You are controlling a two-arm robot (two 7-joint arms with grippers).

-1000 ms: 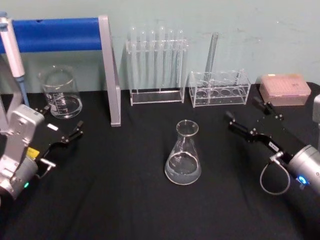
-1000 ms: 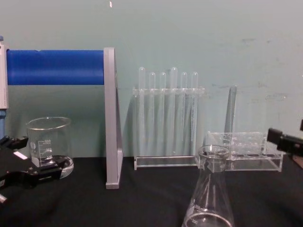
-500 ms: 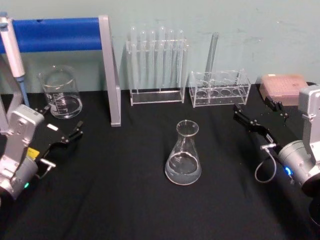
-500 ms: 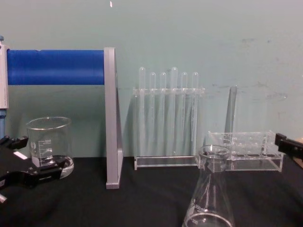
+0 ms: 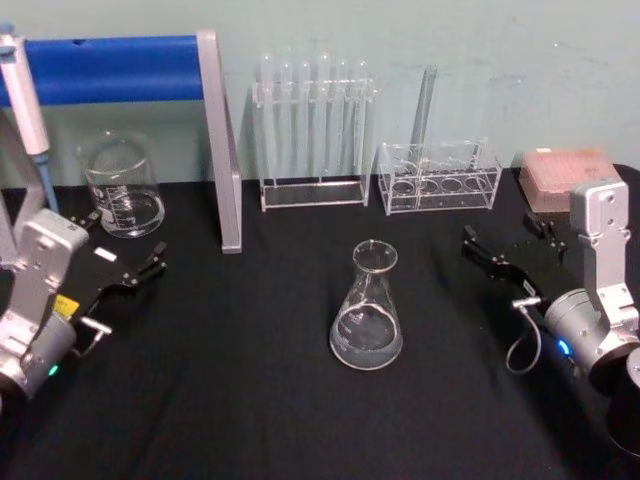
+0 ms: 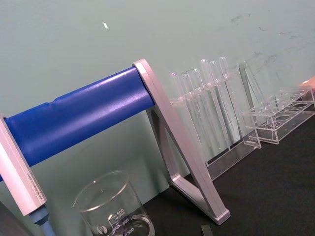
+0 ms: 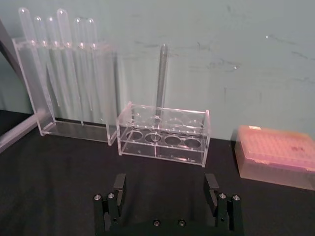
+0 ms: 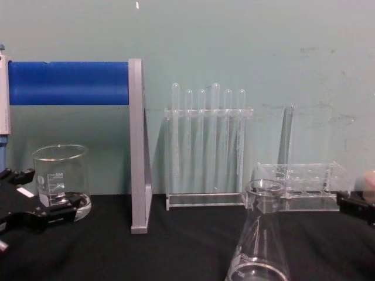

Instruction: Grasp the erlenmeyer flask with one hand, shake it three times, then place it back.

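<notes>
Standing untouched at centre frame in the head view, the erlenmeyer flask (image 5: 366, 322) sits upright on the black worktop (image 5: 250, 400) with a little liquid at the base; no grasp yet.

Main risk: a clear cone with sloped glass walls. Closing on the cone instead of the narrow neck would likely let it squirt out of the jaws, or tip if one side touches first.

Right gripper (image 5: 503, 250) is at right of frame, jaws open, well apart from the flask and aimed toward the low tube rack (image 5: 438, 177) at upper right. A wide swing risks clipping that rack or the pink tip box (image 5: 570, 172).

Left gripper (image 5: 128, 266) is parked at lower left, jaws open, near the beaker (image 5: 122, 187).

Smaller risk: hard shaking could slosh liquid out of the open neck.
</notes>
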